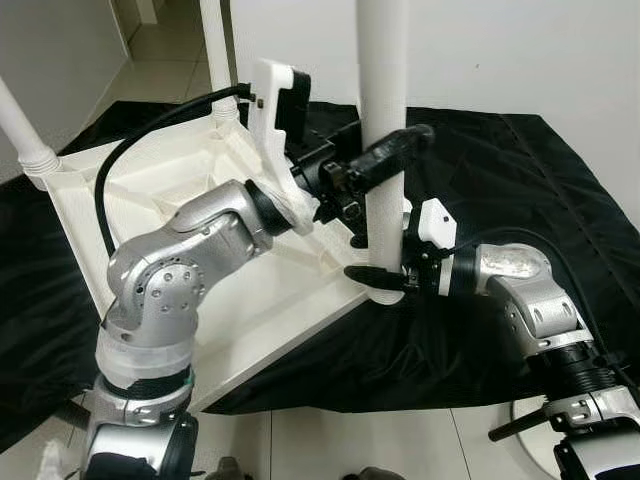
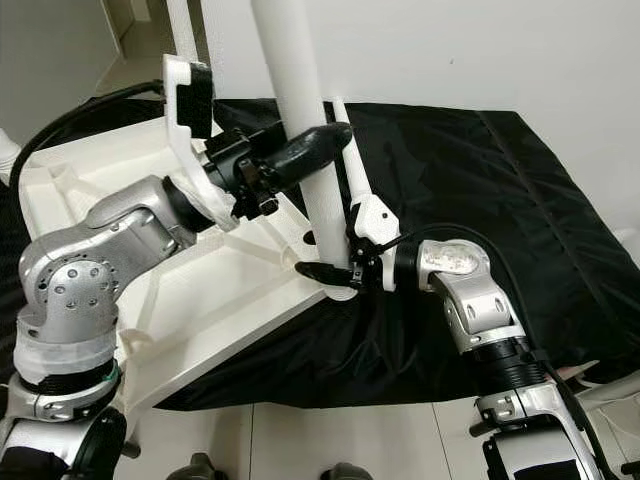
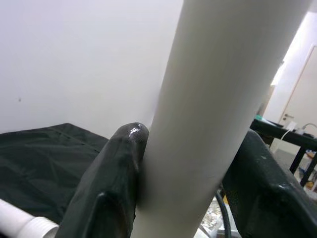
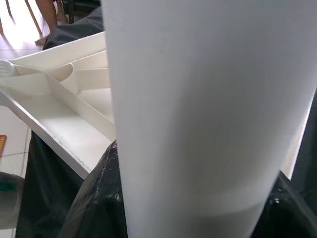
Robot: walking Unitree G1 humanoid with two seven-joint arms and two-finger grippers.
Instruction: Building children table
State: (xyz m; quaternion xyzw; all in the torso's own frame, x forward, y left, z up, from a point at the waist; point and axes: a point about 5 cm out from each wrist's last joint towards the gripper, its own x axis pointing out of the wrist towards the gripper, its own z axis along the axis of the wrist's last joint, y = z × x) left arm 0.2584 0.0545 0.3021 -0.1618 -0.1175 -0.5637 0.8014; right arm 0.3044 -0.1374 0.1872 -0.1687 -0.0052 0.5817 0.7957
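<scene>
I see the left tool point(image 1: 385, 160) clenched on the white table leg point(image 1: 383, 100), partway up its shaft; in the left wrist view one black finger point(image 3: 111, 188) presses flat against the tube, the other on the opposite side. The right tool point(image 1: 385, 272) grips the same leg lower down, just above its base, with the fingers wrapped around the tube where it nears the corner of the tabletop point(image 1: 260, 300).

The leg stands nearly upright. Its long axis runs vertically, tilted slightly, with the lower end held at the near right corner of the tabletop and the upper end pointing up out of frame.

The tabletop is white plastic and lies upside down, its ribbed underside facing up. I see a second leg point(image 1: 22, 130) fitted at the far left corner and a third leg point(image 1: 216, 55) at the far corner, both rising upward. A thinner white tube point(image 2: 352, 165) lies on the cloth just behind the gripped leg.

The tabletop rests on a black cloth point(image 1: 520, 190) spread across a table above the floor point(image 1: 350, 440), which is laid with pale tiles. A plain white wall point(image 1: 500, 50) stands behind. In the right wrist view, a person's bare foot point(image 4: 45, 17) shows on the tiles, well apart from the work.
</scene>
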